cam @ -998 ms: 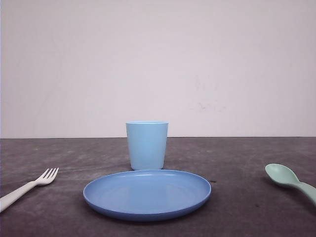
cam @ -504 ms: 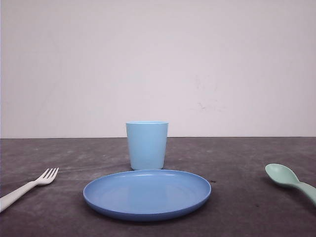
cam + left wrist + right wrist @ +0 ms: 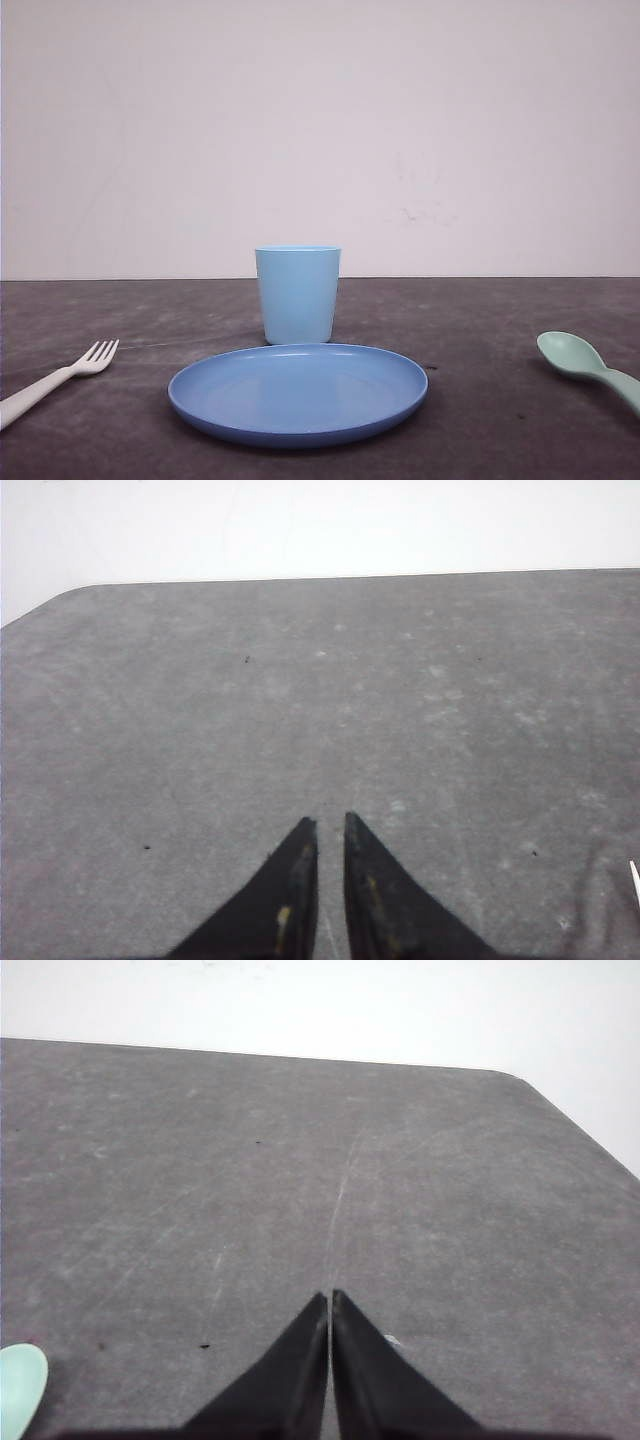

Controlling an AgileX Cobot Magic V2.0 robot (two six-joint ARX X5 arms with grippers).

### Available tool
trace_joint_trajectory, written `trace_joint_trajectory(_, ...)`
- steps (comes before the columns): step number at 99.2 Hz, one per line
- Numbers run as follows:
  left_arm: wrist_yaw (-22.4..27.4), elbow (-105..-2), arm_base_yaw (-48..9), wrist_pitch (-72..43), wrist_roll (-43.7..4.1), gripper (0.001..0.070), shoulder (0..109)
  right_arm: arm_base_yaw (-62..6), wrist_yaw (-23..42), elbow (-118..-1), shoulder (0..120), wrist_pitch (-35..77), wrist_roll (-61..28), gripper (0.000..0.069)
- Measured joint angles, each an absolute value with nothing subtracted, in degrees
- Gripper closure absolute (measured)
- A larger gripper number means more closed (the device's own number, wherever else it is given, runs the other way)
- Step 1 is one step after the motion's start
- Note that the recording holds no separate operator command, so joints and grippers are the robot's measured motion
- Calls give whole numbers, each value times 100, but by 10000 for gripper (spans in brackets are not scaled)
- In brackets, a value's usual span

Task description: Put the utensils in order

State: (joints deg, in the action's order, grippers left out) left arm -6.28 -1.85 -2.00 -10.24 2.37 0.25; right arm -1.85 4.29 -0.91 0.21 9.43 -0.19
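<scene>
- Plate (image 3: 298,393) sits mid-worktop (image 3: 480,310), nothing on it; cup (image 3: 297,294) stands upright just behind it, inside hidden.
- Fork (image 3: 55,381) lies well left of the plate, handle running off the frame edge; spoon (image 3: 587,366) well right, bare worktop between.
- Left gripper (image 3: 330,825): jaws fully shut, holding nothing.
- Right gripper (image 3: 329,1298): jaws pressed together over bare worktop, spoon bowl nearby.

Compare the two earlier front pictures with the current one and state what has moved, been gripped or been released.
Nothing visibly changed: the white fork, mint-green spoon, light blue cup and blue plate all lie where they were.
</scene>
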Motion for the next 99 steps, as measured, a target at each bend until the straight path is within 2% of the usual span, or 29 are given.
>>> trace_joint_trajectory(29,-624,-185,-200,-1011,154,686,25,-185,366,-91,21,943,69,687)
trace_joint_trajectory(37,-622,-185,-200,-902,-154,686,25,-185,108,-91,21,956,366,687)
trace_joint_trajectory(48,-620,-185,-200,-613,-838,686,25,-185,-408,-91,21,963,969,687)
trace_joint_trajectory(54,-620,-185,-200,-580,-1133,686,25,-185,-478,-91,21,958,1188,687)
trace_joint_trajectory(71,-620,-185,-200,-320,-1638,686,25,-187,-502,-89,21,790,1662,687)
trace_joint_trajectory(81,-609,-217,-200,-591,-1962,686,34,-187,-628,-110,21,582,1966,687)
trace_joint_trajectory(99,-558,-926,-200,-1100,-2117,686,493,-187,-591,-928,213,1009,2228,687)
